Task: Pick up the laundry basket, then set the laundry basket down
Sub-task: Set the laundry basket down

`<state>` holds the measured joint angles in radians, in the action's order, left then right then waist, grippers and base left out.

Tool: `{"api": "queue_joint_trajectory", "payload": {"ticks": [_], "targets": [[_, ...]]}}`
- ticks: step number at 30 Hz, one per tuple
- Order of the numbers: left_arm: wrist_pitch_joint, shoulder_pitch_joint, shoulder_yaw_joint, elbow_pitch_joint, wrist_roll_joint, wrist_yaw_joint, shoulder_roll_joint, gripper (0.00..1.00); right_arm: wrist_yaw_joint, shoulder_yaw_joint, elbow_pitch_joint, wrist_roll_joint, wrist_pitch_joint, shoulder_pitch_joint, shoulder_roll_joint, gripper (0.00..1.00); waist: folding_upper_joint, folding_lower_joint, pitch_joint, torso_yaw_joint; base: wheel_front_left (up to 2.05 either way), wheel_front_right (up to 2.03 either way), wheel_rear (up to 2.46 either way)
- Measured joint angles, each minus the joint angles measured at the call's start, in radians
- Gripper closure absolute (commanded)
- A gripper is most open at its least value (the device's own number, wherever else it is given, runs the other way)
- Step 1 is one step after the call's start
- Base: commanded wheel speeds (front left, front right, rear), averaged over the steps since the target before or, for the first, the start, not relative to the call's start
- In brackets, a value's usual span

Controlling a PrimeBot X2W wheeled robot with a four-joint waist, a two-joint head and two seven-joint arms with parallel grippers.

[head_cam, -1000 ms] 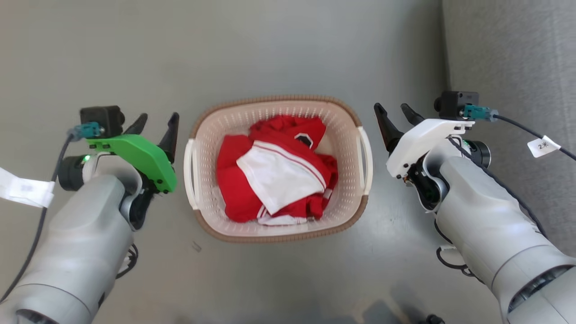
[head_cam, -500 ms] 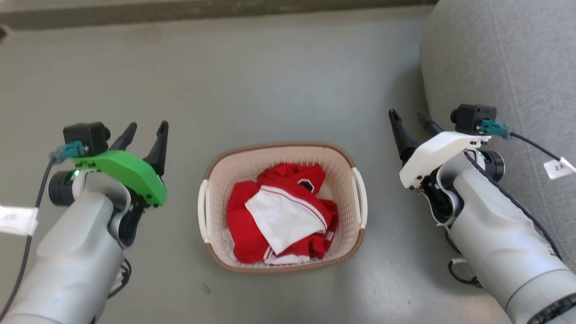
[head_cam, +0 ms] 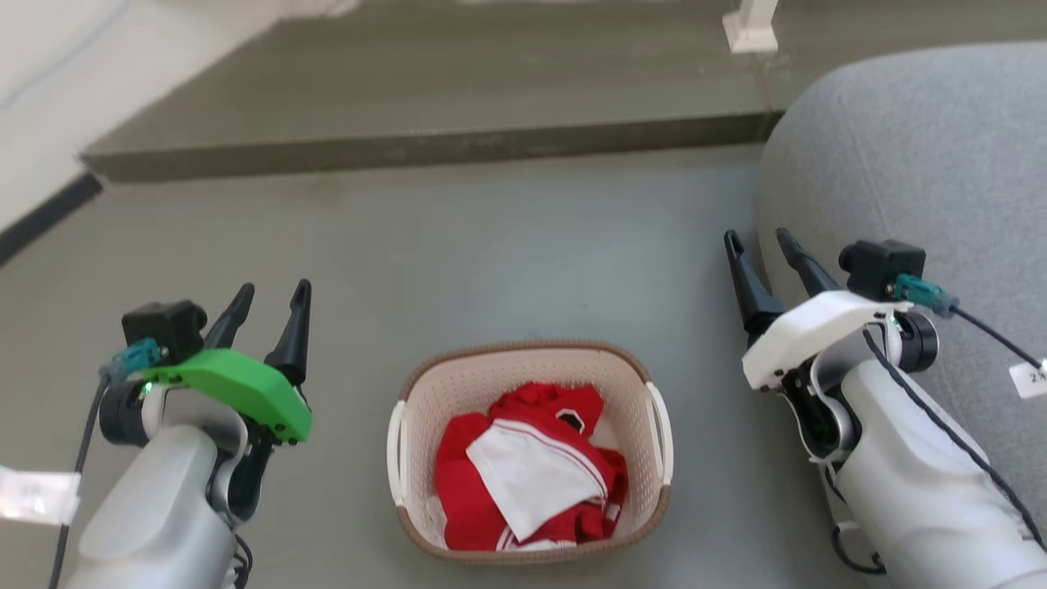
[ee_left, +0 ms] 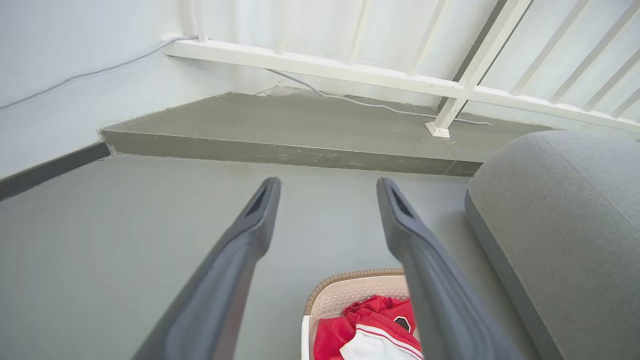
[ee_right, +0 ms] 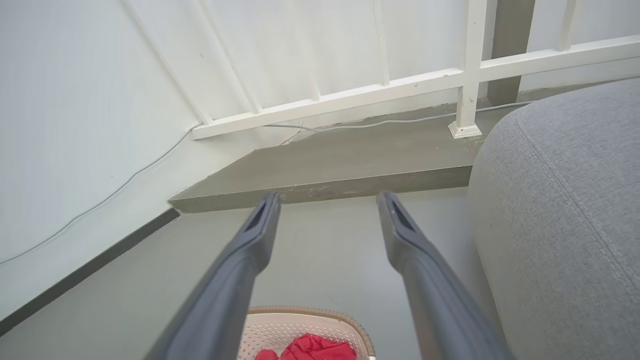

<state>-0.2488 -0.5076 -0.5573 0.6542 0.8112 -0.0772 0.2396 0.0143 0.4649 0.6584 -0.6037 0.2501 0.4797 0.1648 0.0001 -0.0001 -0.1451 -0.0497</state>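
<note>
The cream laundry basket (head_cam: 425, 393) with its brown rim and white side handles stands on the grey floor, low in the middle of the head view, holding red and white clothes (head_cam: 523, 483). My left gripper (head_cam: 272, 288) is open, up and to the left of the basket, touching nothing. Open too, my right gripper (head_cam: 757, 237) hangs to the basket's upper right, beside the sofa. The left wrist view catches the basket's rim (ee_left: 345, 277) between my open gripper (ee_left: 327, 184). In the right wrist view the basket's far rim (ee_right: 305, 311) lies below my open gripper (ee_right: 327, 198).
A grey sofa (head_cam: 916, 164) fills the right side, close to my right arm. A raised concrete step (head_cam: 425, 147) crosses the far side, with a white railing post (head_cam: 748, 24) on it. A white wall with a dark skirting (head_cam: 49, 209) runs at the left.
The camera has risen and tilted, so the basket sits lower and smaller in view and the step and wall have come in. Both grippers stay open and apart from the basket.
</note>
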Motion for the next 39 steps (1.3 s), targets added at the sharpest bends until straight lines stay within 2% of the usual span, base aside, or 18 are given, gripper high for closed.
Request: {"api": "queue_joint_trajectory", "payload": {"ticks": [10,19,31,39], "targets": [[0.000,0.146,0.142,-0.168,-0.104,0.050,-0.005,0.00,-0.035,-0.097,-0.176,0.078,0.000,-0.127,-0.002,0.00,0.0000,0.0000,0.108,0.010,0.00,0.00,0.00],[0.000,0.256,0.228,-0.287,-0.176,0.061,-0.020,0.00,-0.069,-0.173,-0.287,0.148,0.002,-0.218,0.014,0.00,0.0000,0.0000,0.131,0.017,0.00,0.00,0.00],[0.000,0.344,0.297,-0.390,-0.287,0.070,-0.035,0.00,-0.069,-0.206,-0.364,0.196,0.002,-0.308,-0.005,0.00,0.0000,0.0000,0.125,0.021,0.00,0.00,0.00],[0.000,0.390,0.331,-0.431,-0.328,0.068,-0.065,0.00,-0.067,-0.226,-0.396,0.231,0.002,-0.333,-0.012,0.00,0.0000,0.0000,0.120,0.024,0.00,0.00,0.00]]}}
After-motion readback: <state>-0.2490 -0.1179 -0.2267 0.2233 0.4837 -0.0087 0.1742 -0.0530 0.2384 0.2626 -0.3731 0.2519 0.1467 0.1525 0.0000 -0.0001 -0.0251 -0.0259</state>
